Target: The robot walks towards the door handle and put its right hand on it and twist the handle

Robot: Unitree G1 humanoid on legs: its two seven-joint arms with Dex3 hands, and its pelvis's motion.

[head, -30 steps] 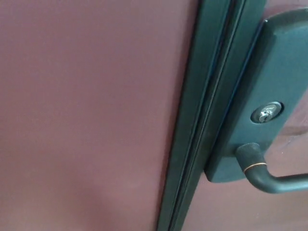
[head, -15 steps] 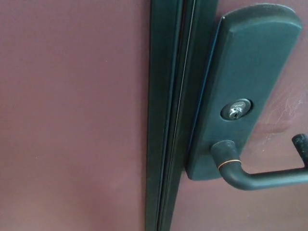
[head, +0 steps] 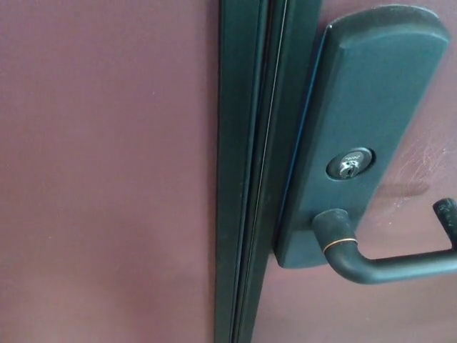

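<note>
Maroon door (head: 107,179) face bare at left, dark frame strip (head: 246,171) upright mid-picture; dark plate (head: 364,121) with keyhole (head: 349,164), lever handle (head: 385,266) running off right edge; lever's end bent back, no robot hand in view

A doorway: maroon door (head: 107,179), dark frame (head: 246,171), keyed lever handle (head: 378,264).

**Dark lever handle on a maroon door**

The door handle (head: 371,266) is a dark lever with a thin copper ring near its neck. It sticks out from the lower end of a tall dark backplate (head: 364,121) and runs level toward the right edge. A silver keyhole (head: 349,165) sits in the plate just above the lever's neck.
</note>
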